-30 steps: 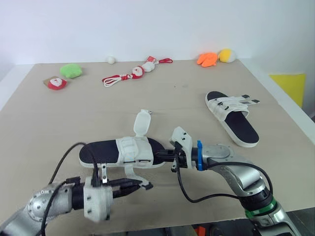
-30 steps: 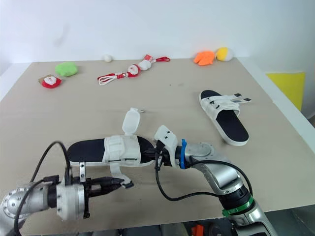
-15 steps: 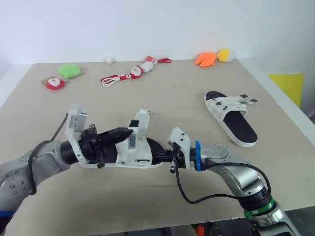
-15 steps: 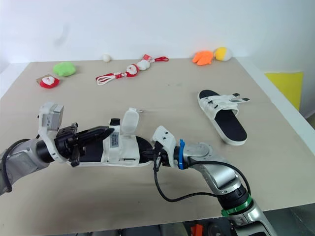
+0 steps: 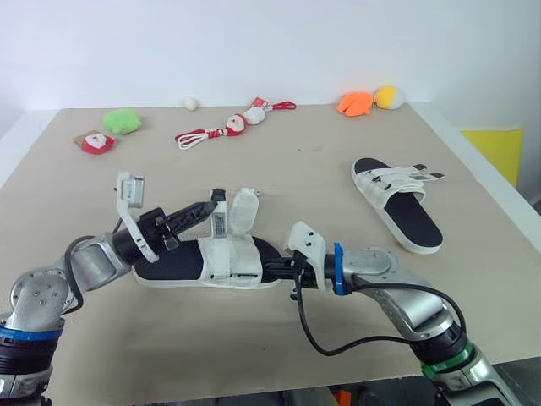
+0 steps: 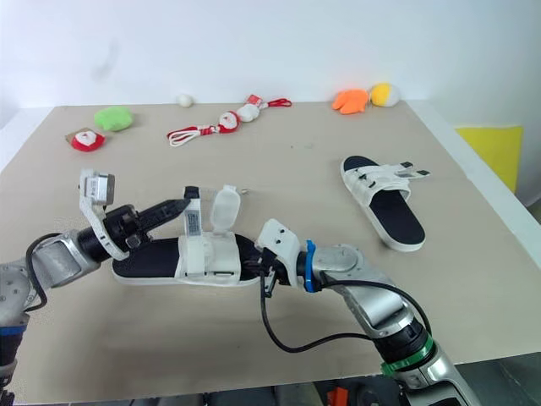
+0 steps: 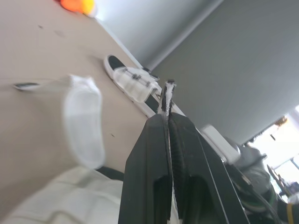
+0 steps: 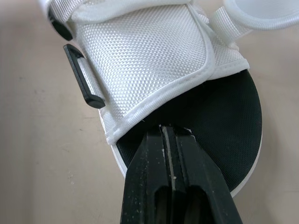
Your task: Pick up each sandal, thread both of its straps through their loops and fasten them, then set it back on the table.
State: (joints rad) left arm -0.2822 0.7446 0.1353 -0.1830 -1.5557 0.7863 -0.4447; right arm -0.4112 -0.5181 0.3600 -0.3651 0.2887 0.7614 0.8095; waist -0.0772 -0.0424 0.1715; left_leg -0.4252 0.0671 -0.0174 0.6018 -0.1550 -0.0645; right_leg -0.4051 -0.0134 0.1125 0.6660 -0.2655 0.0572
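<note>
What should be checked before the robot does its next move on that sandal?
1. Left gripper shut on strap: ok.
2. Right gripper pressing on the near sandal's insole at its front end: ok.
3. Held strap threaded through a black loop: ok, it is being folded back over.
4. Second strap fastened: not ok, it stands open.
5. Far sandal fastened: not ok, its strap ends stick out loose.

Near sandal (image 5: 232, 260) lies flat, straps (image 5: 243, 211) raised (unfastened); far sandal (image 5: 407, 211) rests apart.
</note>
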